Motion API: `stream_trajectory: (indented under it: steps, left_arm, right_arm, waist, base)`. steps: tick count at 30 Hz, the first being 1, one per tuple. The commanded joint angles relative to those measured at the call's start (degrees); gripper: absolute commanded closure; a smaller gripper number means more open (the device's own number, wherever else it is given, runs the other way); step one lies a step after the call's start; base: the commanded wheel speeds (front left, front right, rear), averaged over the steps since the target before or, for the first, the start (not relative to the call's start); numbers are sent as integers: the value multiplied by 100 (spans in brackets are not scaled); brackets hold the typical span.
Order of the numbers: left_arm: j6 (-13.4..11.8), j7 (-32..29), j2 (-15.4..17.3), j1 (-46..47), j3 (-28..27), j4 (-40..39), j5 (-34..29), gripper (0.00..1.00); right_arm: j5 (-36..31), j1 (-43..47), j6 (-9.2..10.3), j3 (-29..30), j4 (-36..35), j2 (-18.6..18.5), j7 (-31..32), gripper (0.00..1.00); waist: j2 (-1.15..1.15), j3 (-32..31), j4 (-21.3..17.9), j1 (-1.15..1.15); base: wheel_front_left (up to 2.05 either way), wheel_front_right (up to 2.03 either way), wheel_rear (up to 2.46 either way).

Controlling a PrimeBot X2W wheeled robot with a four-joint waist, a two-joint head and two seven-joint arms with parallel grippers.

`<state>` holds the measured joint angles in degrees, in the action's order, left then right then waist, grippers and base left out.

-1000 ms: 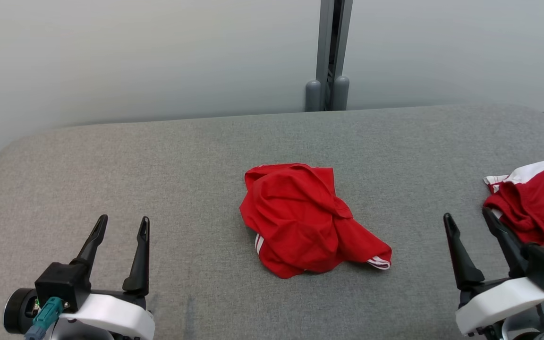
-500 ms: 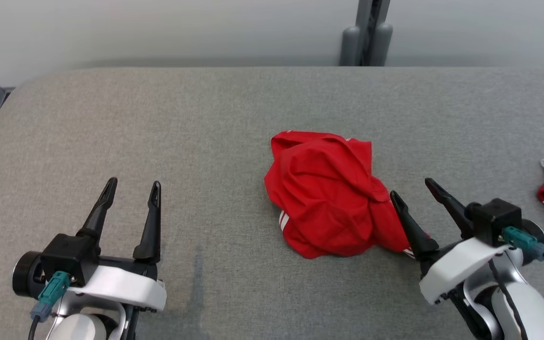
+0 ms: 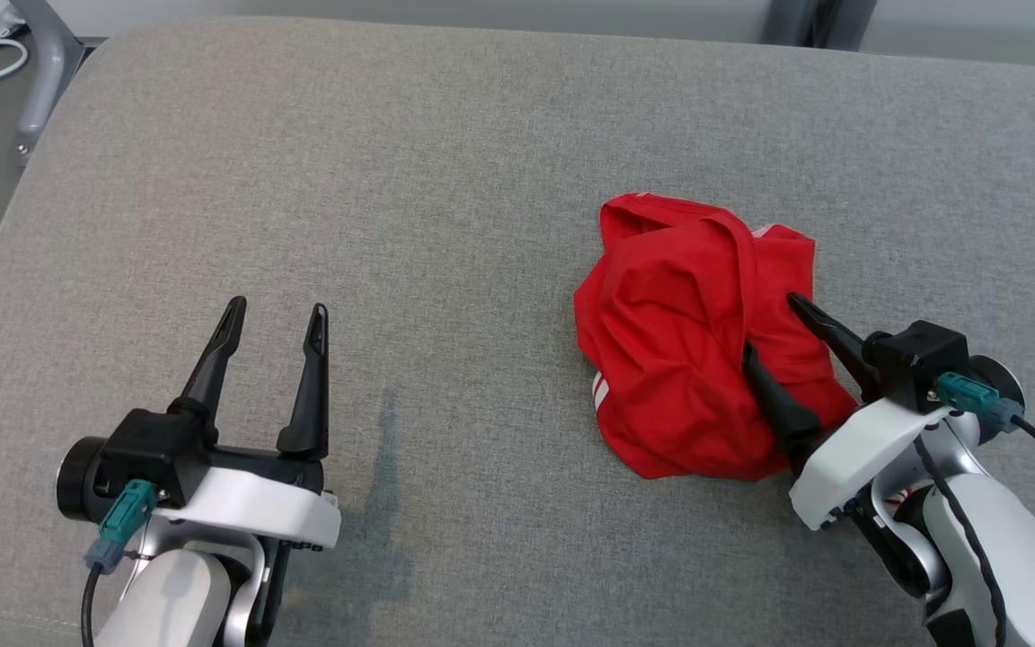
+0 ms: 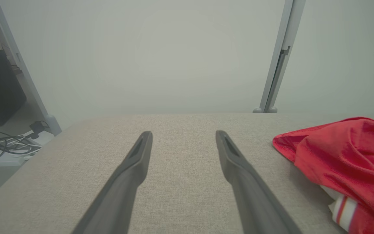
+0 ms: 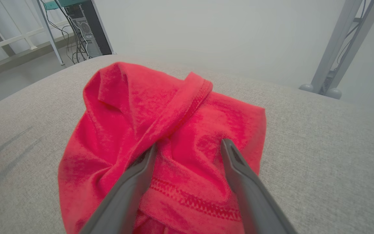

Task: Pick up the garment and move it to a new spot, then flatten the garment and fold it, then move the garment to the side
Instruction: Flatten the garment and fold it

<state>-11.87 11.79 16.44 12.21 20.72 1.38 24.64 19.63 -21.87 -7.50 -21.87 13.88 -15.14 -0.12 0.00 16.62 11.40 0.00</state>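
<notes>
Your right gripper (image 3: 769, 322) has swung onto the crumpled red garment (image 3: 670, 359) right of centre on the table (image 3: 446, 180). Its fingers are spread and hide the garment's near-right edge. The heap runs roughly far-to-near, and your left gripper (image 3: 279, 305) gapes empty.

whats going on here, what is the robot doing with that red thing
A two-armed robot is going for a crumpled red garment that lies in a heap on a grey cloth-covered table. Its right gripper is at the garment's right side, fingers spread open over a fold and not yet closed on it. The left gripper hovers open above bare table, well apart from the garment.
</notes>
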Motion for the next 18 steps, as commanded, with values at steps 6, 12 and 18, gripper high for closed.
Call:
stream_trajectory:
  steps: [6, 12, 18]
  left_arm:
    - [115, 125, -56, 263, 23, 231, -1, 0]
    - [153, 184, -86, 317, 21, 390, 13, 0]
    - [167, 230, -35, 232, -36, 470, 56, 0]
  right_arm:
    - [265, -160, 2, -168, 60, -133, 107, 100]
    - [277, -334, 2, -58, -171, -228, -5, 100]
    - [124, -635, 2, 284, -787, -245, 44, 100]
  waist:
    - [0, 22, -33, 0]
    - [0, -73, -124, 0]
    - [0, -228, -410, 0]
  base:
    - [0, 0, 0]
    - [0, 0, 0]
    - [0, 0, 0]
